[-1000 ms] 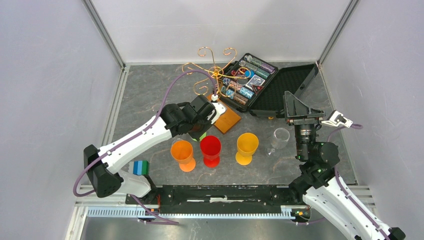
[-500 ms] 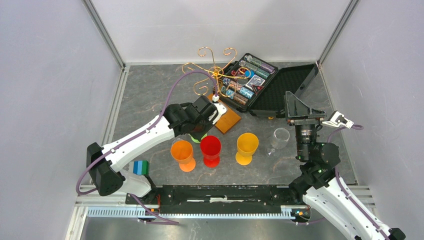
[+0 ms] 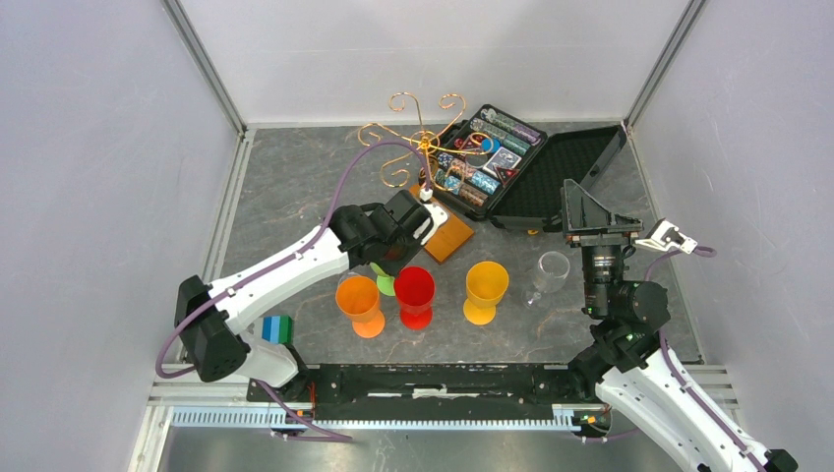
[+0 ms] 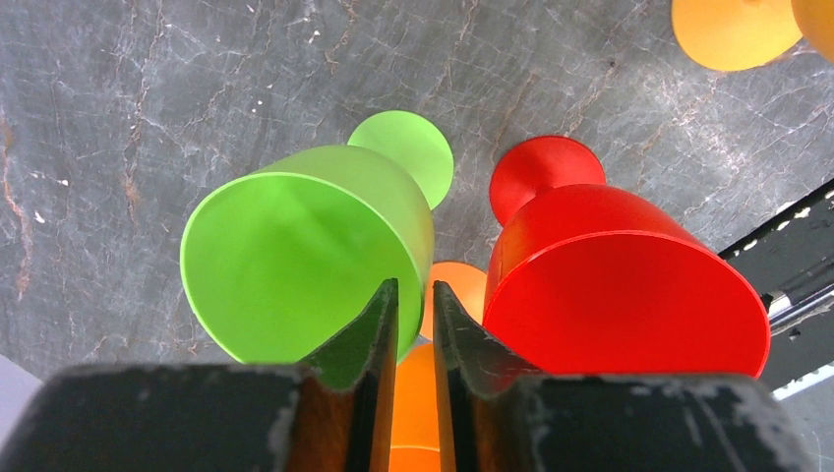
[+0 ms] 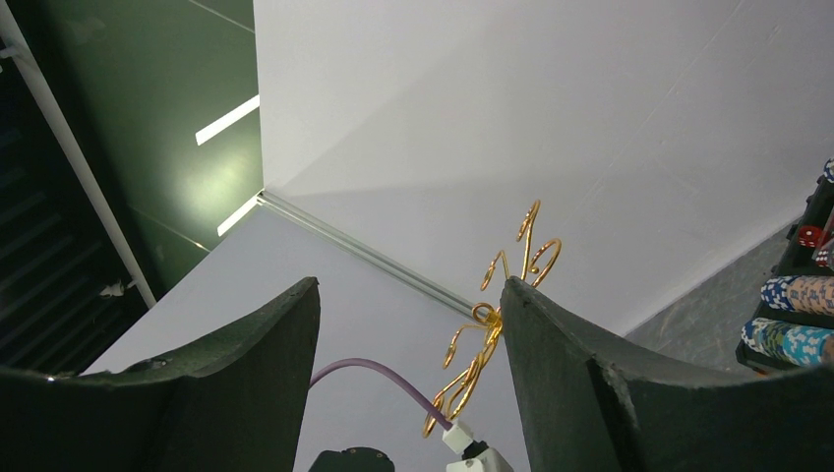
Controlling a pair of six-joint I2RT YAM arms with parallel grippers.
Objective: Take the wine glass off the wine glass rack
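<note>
Moved: your left arm [image 3: 295, 261] edged right.
Left gripper [image 4: 415, 295]: slightly parted, astride green plastic wine glass [image 4: 295, 256] rim.
Right gripper [image 5: 410, 334]: spread, empty.

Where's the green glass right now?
Left side of the table, directly under the left gripper: the green glass stands between the orange glass and the red glass, slightly behind them. From overhead only a green sliver shows under the wrist.
</note>
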